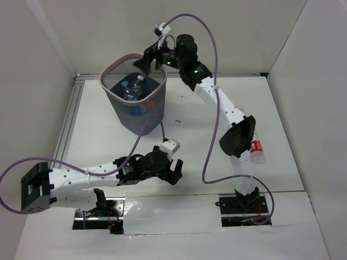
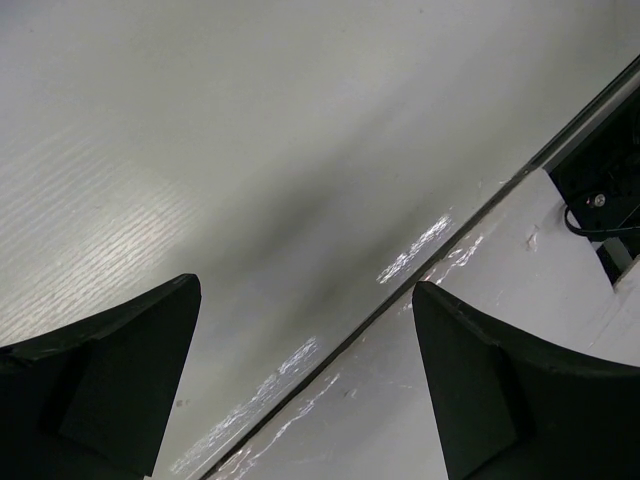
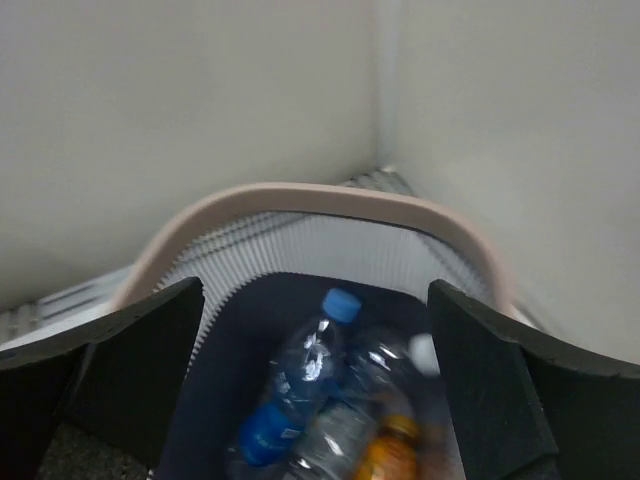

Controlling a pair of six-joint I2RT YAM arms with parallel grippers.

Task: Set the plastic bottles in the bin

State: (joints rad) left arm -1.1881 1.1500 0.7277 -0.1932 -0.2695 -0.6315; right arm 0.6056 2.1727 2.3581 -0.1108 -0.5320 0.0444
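Right wrist and top views: jaws open, our right gripper (image 3: 312, 340) hangs over the bin (image 3: 300, 195); red-labelled bottle (image 1: 257, 147) near the counter's (image 1: 190, 141) right edge awaits us next.

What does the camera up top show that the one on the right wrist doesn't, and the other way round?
Only the top view: the left gripper open over the table, and a red-labelled bottle lying on the table, outside the bin. Only the right wrist view: an orange bottle down in the bin, which I cannot make out from above. Both: the bin with its pale rim, a blue-capped clear bottle inside it, and the right gripper open above it.
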